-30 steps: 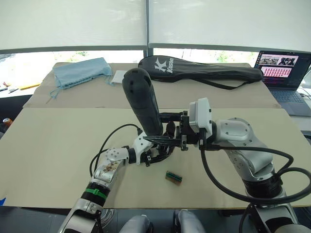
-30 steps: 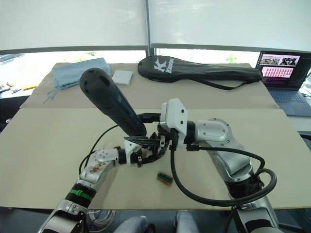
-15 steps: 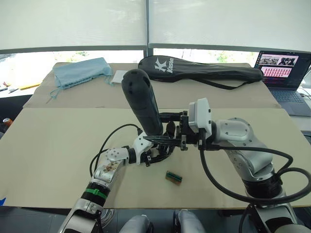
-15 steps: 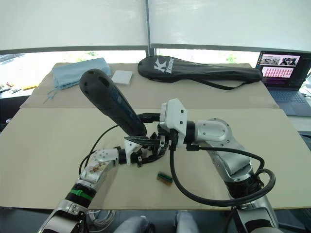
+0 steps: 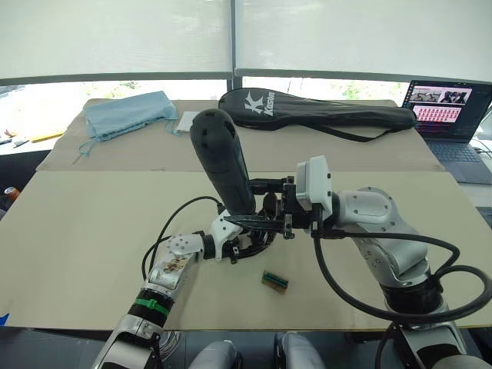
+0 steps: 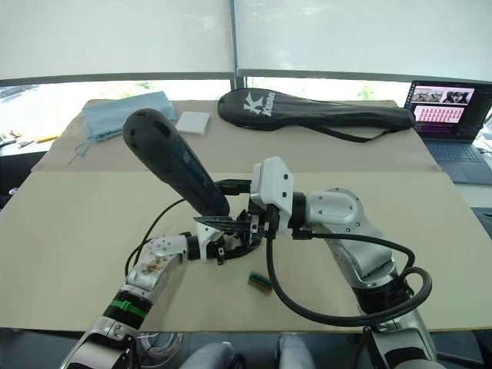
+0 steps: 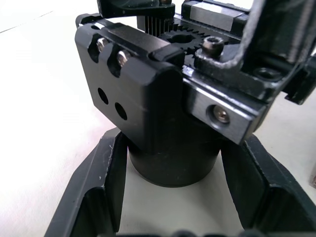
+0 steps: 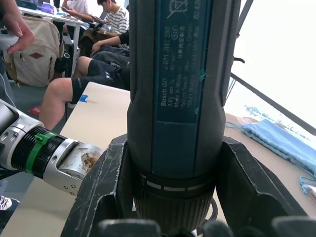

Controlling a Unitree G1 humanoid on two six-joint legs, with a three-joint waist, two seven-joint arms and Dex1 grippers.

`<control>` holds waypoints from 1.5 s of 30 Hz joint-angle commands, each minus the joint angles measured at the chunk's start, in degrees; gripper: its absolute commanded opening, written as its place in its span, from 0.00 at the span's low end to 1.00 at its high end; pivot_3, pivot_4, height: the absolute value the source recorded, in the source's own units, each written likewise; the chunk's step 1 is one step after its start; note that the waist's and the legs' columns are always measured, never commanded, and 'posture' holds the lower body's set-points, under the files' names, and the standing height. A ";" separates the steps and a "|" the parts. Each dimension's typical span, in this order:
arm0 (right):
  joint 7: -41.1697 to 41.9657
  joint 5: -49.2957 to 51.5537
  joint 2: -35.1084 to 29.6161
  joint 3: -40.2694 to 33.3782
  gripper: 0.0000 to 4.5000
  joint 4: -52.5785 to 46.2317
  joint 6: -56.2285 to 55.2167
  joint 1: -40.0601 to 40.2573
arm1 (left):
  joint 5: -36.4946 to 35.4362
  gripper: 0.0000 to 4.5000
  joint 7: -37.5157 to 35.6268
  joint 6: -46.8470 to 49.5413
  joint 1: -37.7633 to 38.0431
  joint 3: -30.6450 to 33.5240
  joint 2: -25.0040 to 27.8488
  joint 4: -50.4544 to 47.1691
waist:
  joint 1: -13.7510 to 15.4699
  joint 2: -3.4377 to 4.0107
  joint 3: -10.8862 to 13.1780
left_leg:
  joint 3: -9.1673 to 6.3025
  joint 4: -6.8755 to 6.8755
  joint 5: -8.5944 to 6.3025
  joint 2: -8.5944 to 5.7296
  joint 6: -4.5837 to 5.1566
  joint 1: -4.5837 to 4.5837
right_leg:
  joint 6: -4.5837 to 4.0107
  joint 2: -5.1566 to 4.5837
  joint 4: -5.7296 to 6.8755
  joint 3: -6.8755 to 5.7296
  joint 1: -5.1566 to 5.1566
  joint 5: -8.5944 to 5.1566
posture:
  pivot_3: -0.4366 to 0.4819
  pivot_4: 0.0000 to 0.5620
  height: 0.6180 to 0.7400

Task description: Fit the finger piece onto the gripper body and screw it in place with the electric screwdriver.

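Note:
My left gripper (image 5: 246,240) is low over the table, shut on the round base of the black gripper body (image 7: 148,113). Its fingers (image 7: 94,192) clamp the cylinder from both sides. On top of the body are a toothed gear and a black block with two screw heads; I cannot tell the finger piece apart from the body. My right gripper (image 5: 269,206) is shut on the electric screwdriver (image 5: 223,165), a thick black cylinder. It stands tilted, its rounded end up and to the left, its lower end over the body. Its bit is hidden.
A small brown and green piece (image 5: 274,281) lies on the table just in front of the grippers. At the back lie a black racket bag (image 5: 323,111), a blue cloth (image 5: 127,114) and a white pad (image 5: 187,121). A laptop (image 5: 450,104) stands at the far right. People (image 8: 98,44) sit beyond the table's near left corner.
The screwdriver and my right arm have hardly moved. The left gripper and the body have stayed put.

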 commanded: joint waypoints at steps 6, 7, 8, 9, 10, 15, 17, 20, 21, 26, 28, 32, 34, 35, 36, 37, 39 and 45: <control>-0.11 1.34 0.49 -0.80 0.42 -2.25 -0.46 -1.63 | 0.81 0.50 -1.10 2.34 2.41 -2.45 0.43 0.69 | -0.14 0.00 0.00 | 0.00 0.00 0.00 0.00 0.00 0.00 | 0.00 0.00 0.00 0.00 0.00 0.00 | 0.48 0.27 1.00; -0.07 1.46 0.46 -0.85 0.42 -2.30 -0.38 -1.64 | 0.81 0.50 -1.11 2.35 2.42 -2.46 0.43 0.67 | -0.14 0.00 0.00 | 0.00 -0.01 0.00 0.00 0.00 0.00 | 0.00 0.00 0.00 0.00 -0.01 0.00 | 0.48 0.27 1.00; 0.04 1.77 0.45 -0.94 0.42 -2.38 -0.19 -1.72 | 0.82 0.50 -1.15 2.29 2.37 -2.45 0.42 0.78 | -0.16 0.00 0.00 | 0.00 -0.01 0.00 0.00 0.00 0.00 | 0.00 0.00 0.00 0.00 -0.01 0.00 | 0.48 0.27 1.00; -0.73 2.75 0.98 -1.53 0.42 -2.50 0.59 -1.81 | 0.82 0.50 -1.17 2.26 2.33 -2.44 0.41 0.85 | -0.16 0.00 0.00 | 0.00 -0.01 0.00 0.00 0.00 0.00 | 0.00 0.00 0.00 0.00 -0.01 0.00 | 0.48 0.27 1.00; -1.17 3.57 1.28 -2.00 0.42 -2.63 1.22 -1.92 | 0.81 0.50 -1.18 2.23 2.30 -2.44 0.40 0.90 | -0.19 0.00 0.00 | 0.00 -0.01 0.00 0.00 0.00 0.00 | 0.00 0.00 0.00 0.00 0.00 0.00 | 0.48 0.27 1.00; -2.36 6.14 1.30 -3.84 0.42 -2.97 3.83 -2.18 | 0.75 0.50 -1.12 2.32 2.32 -2.42 0.35 0.88 | -0.22 0.00 0.00 | 0.00 0.00 0.00 0.00 0.00 0.00 | 0.00 0.00 0.00 0.00 0.00 0.00 | 0.48 0.27 1.00; -3.12 7.94 1.27 -4.90 0.42 -3.00 5.39 -2.44 | 0.74 0.50 -1.10 2.36 2.32 -2.42 0.34 0.86 | -0.23 0.00 0.00 | 0.00 -0.01 0.00 0.00 0.00 0.00 | 0.00 0.00 -0.01 0.00 0.00 0.00 | 0.48 0.27 1.00; -4.19 9.81 1.36 -6.06 0.42 -2.94 7.07 -2.80 | 0.73 0.50 -1.09 2.39 2.31 -2.37 0.37 0.87 | -0.23 0.00 0.00 | 0.00 -0.01 0.00 0.00 0.00 0.00 | 0.00 0.00 -0.01 0.01 0.00 0.00 | 0.48 0.27 1.00; -4.54 10.35 1.42 -6.37 0.42 -2.93 7.53 -2.86 | 0.72 0.50 -1.09 2.40 2.32 -2.36 0.39 0.86 | -0.25 0.00 0.00 | 0.00 -0.01 0.00 0.00 0.00 0.00 | 0.00 -0.01 -0.01 0.01 0.00 0.00 | 0.48 0.27 1.00; -6.53 12.99 1.66 -7.51 0.42 -3.07 9.51 -2.75 | 0.72 0.50 -1.04 2.46 2.34 -2.35 0.42 0.78 | -0.29 0.00 0.00 | 0.00 -0.01 0.00 0.00 0.00 0.00 | 0.00 -0.01 -0.01 0.02 0.00 0.00 | 0.48 0.27 1.00; -7.29 13.99 1.63 -7.85 0.42 -3.17 10.19 -2.57 | 0.71 0.50 -1.04 2.50 2.37 -2.34 0.44 0.74 | -0.32 0.00 0.00 | 0.00 -0.01 0.00 0.00 0.00 0.00 | 0.00 -0.01 -0.01 0.02 0.00 0.00 | 0.48 0.27 1.00; -8.27 14.56 1.19 -8.22 0.42 -3.33 11.04 -1.84 | 0.71 0.50 -1.07 2.54 2.25 -2.32 0.46 0.82 | -0.34 0.00 0.00 | 0.00 -0.01 0.00 0.00 0.00 -0.01 | 0.00 -0.01 -0.01 0.03 0.00 0.00 | 0.48 0.27 1.00; -8.28 14.19 0.71 -7.94 0.42 -3.22 10.88 -1.28 | 0.71 0.50 -1.10 2.54 2.23 -2.34 0.46 0.81 | -0.34 0.00 0.00 | 0.00 -0.01 0.00 0.00 0.00 -0.01 | 0.00 -0.01 -0.01 0.04 0.00 0.00 | 0.48 0.27 1.00; -8.28 14.06 0.63 -7.81 0.42 -3.17 10.78 -1.04 | 0.70 0.50 -1.11 2.55 2.24 -2.34 0.47 0.79 | -0.34 0.00 0.00 | 0.00 -0.01 0.00 0.00 0.01 -0.01 | 0.00 -0.01 -0.01 0.04 0.00 0.00 | 0.48 0.27 1.00; -8.26 13.88 0.60 -7.66 0.42 -3.11 10.62 -0.84 | 0.69 0.50 -1.13 2.56 2.24 -2.35 0.47 0.77 | -0.34 0.00 0.00 | 0.00 -0.01 0.00 0.00 0.01 -0.01 | 0.00 -0.01 -0.01 0.04 0.00 0.00 | 0.48 0.27 1.00; -8.26 13.65 0.62 -7.49 0.42 -3.03 10.41 -0.68 | 0.68 0.50 -1.13 2.58 2.25 -2.35 0.47 0.76 | -0.34 0.00 0.00 | 0.00 -0.01 0.00 0.00 0.01 0.00 | 0.00 -0.01 -0.01 0.04 0.00 0.00 | 0.48 0.27 1.00; -8.24 13.30 0.72 -7.21 0.42 -2.88 10.06 -0.39 | 0.68 0.50 -1.14 2.60 2.26 -2.35 0.48 0.73 | -0.37 0.00 0.00 | 0.00 -0.01 0.00 0.00 0.01 -0.01 | 0.00 -0.01 -0.01 0.05 0.00 0.00 | 0.48 0.27 1.00; -8.08 11.52 1.19 -6.41 0.42 -2.15 8.88 0.12 | 0.65 0.50 -1.16 2.64 2.29 -2.39 0.50 0.65 | -0.41 0.00 0.00 | 0.00 -0.01 0.00 0.00 0.01 -0.01 | 0.00 -0.01 -0.01 0.05 0.00 0.00 | 0.48 0.27 1.00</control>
